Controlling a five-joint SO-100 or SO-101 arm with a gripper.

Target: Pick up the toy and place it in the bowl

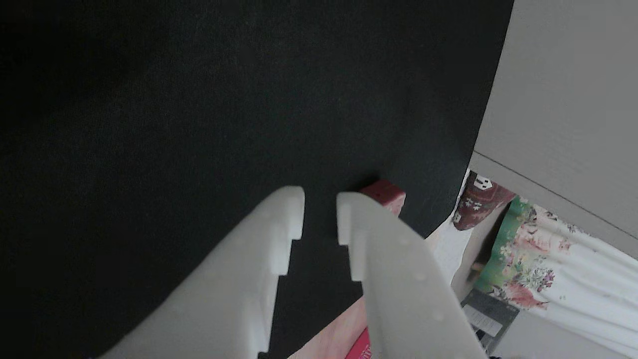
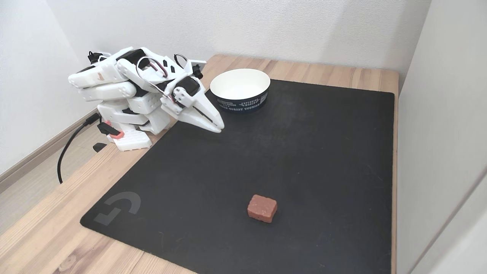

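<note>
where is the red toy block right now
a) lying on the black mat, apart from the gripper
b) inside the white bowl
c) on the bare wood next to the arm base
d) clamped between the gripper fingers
a: in the fixed view the toy lies on the black mat, well away from the gripper, whose fingers hold nothing, and the bowl has nothing in it.

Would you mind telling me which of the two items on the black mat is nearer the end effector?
The white bowl, just beside the end effector at the mat's far edge; the red toy lies well away, toward the near edge.
</note>
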